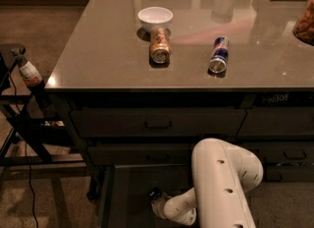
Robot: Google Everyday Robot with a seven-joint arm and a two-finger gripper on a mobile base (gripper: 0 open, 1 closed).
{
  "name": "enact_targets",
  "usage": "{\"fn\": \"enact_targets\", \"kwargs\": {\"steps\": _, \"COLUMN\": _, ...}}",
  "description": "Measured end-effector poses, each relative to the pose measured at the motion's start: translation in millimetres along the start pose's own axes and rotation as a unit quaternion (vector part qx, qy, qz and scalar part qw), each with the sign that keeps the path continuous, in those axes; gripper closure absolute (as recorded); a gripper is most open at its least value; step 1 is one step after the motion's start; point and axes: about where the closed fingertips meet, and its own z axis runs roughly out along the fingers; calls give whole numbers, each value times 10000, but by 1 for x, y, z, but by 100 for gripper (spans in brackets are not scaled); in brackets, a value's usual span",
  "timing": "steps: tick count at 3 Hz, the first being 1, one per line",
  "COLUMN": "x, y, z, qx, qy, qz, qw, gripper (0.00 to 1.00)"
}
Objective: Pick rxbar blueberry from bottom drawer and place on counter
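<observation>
Though the hand [157, 197] on the white arm [222, 183] sits low in the wide dark grey metal bottom drawer [125, 198], I cannot tell if it is open or closed, and the dark-wrapped rxbar blueberry is visible, apparently at its fingertips. Light, flat and slick-wrapped, the bar probably wants pinching across its narrow width, mid-length.
</observation>
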Motion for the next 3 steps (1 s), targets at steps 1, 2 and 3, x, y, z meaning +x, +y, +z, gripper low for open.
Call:
{"fn": "enact_targets", "kwargs": {"steps": 1, "x": -4, "y": -1, "z": -2, "qx": -3, "qy": -2, "qz": 2, "qw": 10000, "gripper": 100}}
{"fn": "enact_targets", "kwargs": {"steps": 2, "x": -15, "y": 8, "z": -17, "qx": -298, "qy": -243, "qz": 155, "qw": 9991, "gripper": 100}}
{"fn": "enact_targets", "kwargs": {"steps": 3, "x": -21, "y": 6, "z": -34, "qx": -501, "qy": -493, "qz": 256, "qw": 9972, "gripper": 100}}
